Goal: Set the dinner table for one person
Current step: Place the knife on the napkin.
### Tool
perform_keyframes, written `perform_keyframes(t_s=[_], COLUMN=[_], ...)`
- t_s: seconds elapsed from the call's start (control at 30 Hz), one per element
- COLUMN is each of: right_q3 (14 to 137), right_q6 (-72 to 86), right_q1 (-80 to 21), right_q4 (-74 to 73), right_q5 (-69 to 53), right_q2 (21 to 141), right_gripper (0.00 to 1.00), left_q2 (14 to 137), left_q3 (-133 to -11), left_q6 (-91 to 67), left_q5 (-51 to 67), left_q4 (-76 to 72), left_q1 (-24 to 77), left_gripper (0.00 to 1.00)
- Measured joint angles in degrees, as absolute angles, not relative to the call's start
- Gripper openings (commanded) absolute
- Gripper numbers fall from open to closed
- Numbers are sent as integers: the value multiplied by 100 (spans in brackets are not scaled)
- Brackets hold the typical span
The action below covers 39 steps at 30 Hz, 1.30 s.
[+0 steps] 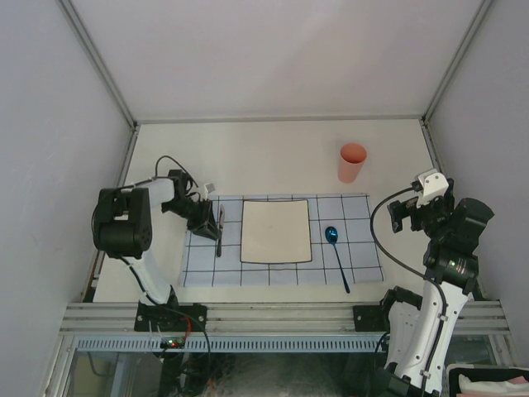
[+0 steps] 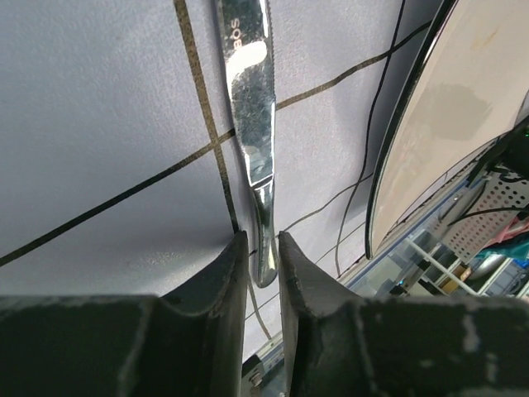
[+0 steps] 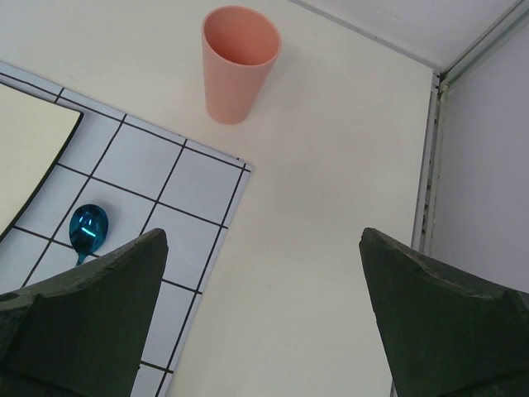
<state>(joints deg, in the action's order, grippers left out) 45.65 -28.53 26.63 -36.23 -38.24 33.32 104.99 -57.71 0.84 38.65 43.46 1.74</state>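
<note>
1. The left gripper [image 2: 263,258] sits low over the mat. Its jaws are drawn almost together but opening around the near end of a table knife [image 2: 252,107].
2. The knife lies flat and runs straight ahead from the fingertips. It crosses one of the dark grid lines.
3. Directly beneath this gripper is the light-blue placemat [image 2: 99,124], marked with a dark grid. The mat lies on the tabletop [image 3: 331,165].
4. To the left gripper's right, a square cream plate [image 2: 471,99] with a dark rim rests on the mat. It is near the knife but apart from it.
5. A spoon [image 3: 88,229] with a glossy blue bowl lies on the mat, to the left of the right gripper and a little ahead of it. In the top view it sits just right of the plate.
6. Ahead and left of the right gripper stands a pink cup [image 3: 238,62], upright and mouth up. It is on the tabletop just past the mat's far right corner.
7. The right gripper [image 3: 264,327] is raised, with its jaws spread wide. Its dark fingers [image 3: 83,322] frame the mat's right edge and the off-white surface beside it.
8. The tabletop stretches below and ahead of both grippers. To the right gripper's right, a grey rail [image 3: 430,165] and a pale wall close it off.
</note>
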Motion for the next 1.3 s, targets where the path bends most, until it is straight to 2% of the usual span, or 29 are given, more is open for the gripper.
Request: perform_keyframes(t_s=[0.5, 0.63, 0.8, 0.93, 1.1, 1.3], right_q3=[4565, 4532, 4272, 4195, 4191, 4191], right_q6=[-2877, -2836, -2515, -2139, -2108, -2154], right_q1=[2663, 2659, 2528, 1957, 735, -196], right_q4=[-3625, -3566, -3225, -3024, -3288, -3802], right_q5=[-3865, -3846, -3726, -3715, -4147, -4130], right_q2=[3297, 3291, 3280, 3332, 3433, 3935], right_gripper=[100, 100, 100, 100, 100, 100], left_q2=[10318, 9725, 8390, 7363, 6136, 5015], left_q3=[-5970, -6069, -5942, -5395, -4497, -4174], left_q6=[434, 722, 1234, 1601, 1999, 2169], left_q5=[3306, 2665, 1406, 548, -220, -550], left_q4=[4689, 4523, 3701, 2980, 2305, 1925], left_q1=[180, 183, 185, 187, 187, 187], left_gripper=[27, 28, 28, 28, 29, 14])
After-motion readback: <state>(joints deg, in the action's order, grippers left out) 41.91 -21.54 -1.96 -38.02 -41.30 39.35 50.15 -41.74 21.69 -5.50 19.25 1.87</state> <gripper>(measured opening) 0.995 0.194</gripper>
